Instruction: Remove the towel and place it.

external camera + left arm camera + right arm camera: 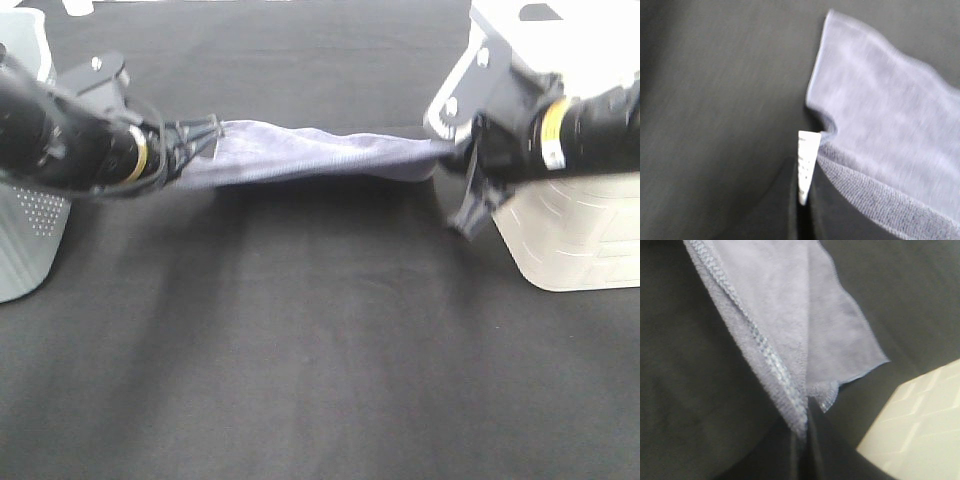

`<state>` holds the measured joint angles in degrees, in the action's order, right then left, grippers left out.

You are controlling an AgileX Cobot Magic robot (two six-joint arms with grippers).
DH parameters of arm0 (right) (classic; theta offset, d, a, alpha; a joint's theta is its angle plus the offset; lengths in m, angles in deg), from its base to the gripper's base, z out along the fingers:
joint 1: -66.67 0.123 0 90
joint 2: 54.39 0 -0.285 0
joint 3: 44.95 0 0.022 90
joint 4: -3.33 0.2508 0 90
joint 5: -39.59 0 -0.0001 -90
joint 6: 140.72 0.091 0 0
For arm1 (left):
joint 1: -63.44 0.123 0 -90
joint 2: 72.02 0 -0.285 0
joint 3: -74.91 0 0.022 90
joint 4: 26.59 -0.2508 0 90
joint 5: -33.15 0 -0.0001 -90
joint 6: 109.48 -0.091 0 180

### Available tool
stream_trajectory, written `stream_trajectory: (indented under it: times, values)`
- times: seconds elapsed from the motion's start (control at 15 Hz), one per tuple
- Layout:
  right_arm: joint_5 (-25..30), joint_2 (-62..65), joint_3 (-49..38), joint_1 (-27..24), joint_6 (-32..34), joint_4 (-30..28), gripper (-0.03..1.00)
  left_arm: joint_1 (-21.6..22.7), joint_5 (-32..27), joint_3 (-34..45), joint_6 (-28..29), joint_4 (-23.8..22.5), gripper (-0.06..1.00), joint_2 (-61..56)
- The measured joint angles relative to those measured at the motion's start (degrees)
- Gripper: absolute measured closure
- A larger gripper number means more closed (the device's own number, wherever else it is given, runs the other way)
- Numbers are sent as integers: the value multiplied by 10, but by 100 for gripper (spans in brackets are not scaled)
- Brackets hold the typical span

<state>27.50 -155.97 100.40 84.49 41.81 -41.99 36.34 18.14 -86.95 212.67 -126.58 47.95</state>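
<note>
The grey-lavender towel (pixel 310 155) hangs stretched between my two grippers above the black table. My left gripper (pixel 205 140) is shut on its left corner; the left wrist view shows the towel (pixel 890 135) and its small white tag (pixel 806 162) at the pinched fingertips. My right gripper (pixel 450 152) is shut on the right corner; the right wrist view shows the towel's stitched hem (pixel 765 355) running into the closed fingers (pixel 807 440). The towel sags slightly in the middle and casts a shadow below.
A white perforated bin (pixel 30 230) stands at the left edge. A white box (pixel 570 240) stands at the right, also in the right wrist view (pixel 920 430). The black tablecloth (pixel 320 360) covers the table.
</note>
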Motion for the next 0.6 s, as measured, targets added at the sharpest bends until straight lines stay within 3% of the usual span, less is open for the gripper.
stream_trajectory:
  times: [0.2,0.6]
  values:
    - [-45,-36,-52,0,0,-5,95,0,17,50,-2,0,94,-2]
    - [-76,-113,-58,0,-19,-6,95,0,21,91,-2,0,94,-2]
